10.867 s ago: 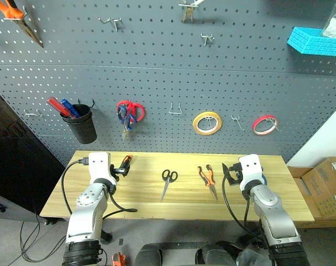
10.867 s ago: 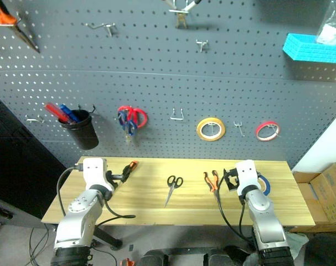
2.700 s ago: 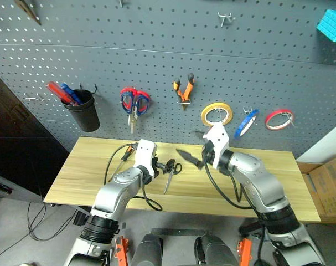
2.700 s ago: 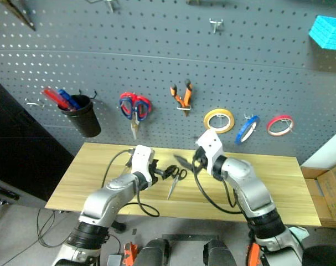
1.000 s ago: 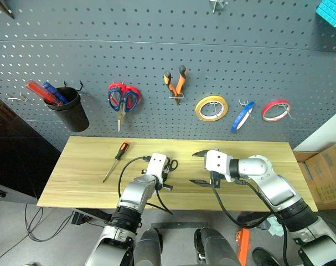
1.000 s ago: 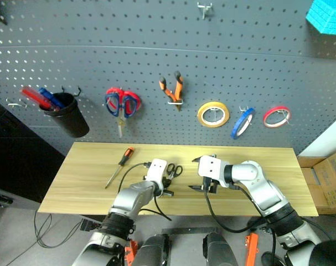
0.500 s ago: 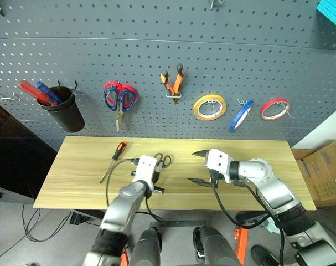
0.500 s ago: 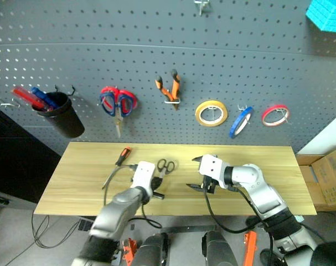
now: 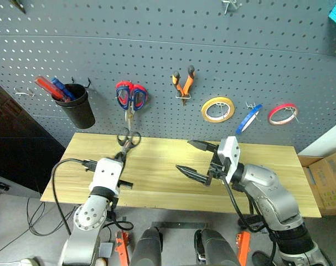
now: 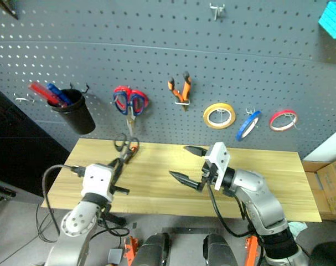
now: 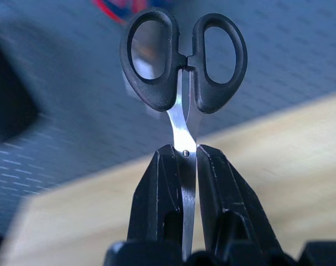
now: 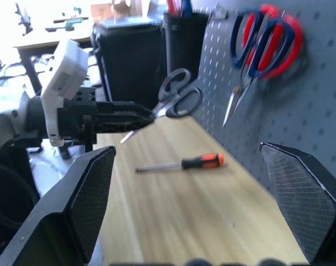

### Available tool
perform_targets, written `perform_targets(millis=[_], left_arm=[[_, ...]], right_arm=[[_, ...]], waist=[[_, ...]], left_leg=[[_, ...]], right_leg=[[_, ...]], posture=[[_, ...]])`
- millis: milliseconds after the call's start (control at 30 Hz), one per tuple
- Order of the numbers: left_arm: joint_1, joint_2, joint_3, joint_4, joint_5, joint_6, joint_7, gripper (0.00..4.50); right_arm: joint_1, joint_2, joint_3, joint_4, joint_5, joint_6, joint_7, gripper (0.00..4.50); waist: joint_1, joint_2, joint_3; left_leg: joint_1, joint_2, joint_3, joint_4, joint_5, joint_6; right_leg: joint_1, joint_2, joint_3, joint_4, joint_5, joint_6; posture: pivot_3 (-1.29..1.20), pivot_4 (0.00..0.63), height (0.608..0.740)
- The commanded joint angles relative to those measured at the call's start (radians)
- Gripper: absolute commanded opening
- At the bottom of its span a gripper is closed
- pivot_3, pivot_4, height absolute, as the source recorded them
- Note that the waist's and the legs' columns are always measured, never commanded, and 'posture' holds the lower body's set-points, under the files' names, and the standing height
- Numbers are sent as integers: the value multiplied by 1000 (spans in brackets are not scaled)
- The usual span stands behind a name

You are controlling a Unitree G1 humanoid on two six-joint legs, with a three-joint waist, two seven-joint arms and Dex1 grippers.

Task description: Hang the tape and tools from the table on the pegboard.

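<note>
My left gripper is shut on the blades of the small black-handled scissors. It holds them level above the back left of the table, handles toward the pegboard. My right gripper hangs open and empty over the table's middle. The orange-and-black screwdriver lies on the wood behind the lifted scissors. The pliers and the blue tape hang on pegboard hooks.
Red-and-blue scissors hang on the board just above the held scissors. A black cup with pens hangs further left. A yellow roll and a red-and-white roll flank the blue tape. A cardboard box stands at the right.
My left gripper has lifted the black scissors off the table, up and to the left toward the board. My right gripper has risen a little, still open. The camera view has shifted too.
</note>
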Motion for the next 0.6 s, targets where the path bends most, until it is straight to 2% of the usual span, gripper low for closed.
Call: perform_targets(millis=[33, 267, 600], left_arm=[[-104, 7, 30, 28, 31, -71, 40, 118], [-262, 26, 37, 156, 32, -119, 27, 118], [-356, 29, 28, 278, -25, -141, -49, 118]], right_arm=[[-63, 26, -7, 41, -6, -40, -18, 4500], [-124, 42, -4, 133, -42, -108, -22, 4500], [-120, 42, -10, 154, -71, -143, -51, 4500]], waist=[[13, -1, -6], [24, -3, -29], [28, -4, -46]], left_leg=[[1, -1, 0, 0, 0, 0], [2, 0, 1, 0, 0, 0], [5, 1, 2, 1, 0, 0]], right_leg=[[0, 3, 0, 0, 1, 1], [1, 7, 1, 1, 3, 4], [3, 8, 2, 3, 4, 4]], posture=[[210, 71, 740], [204, 57, 740], [188, 51, 740]])
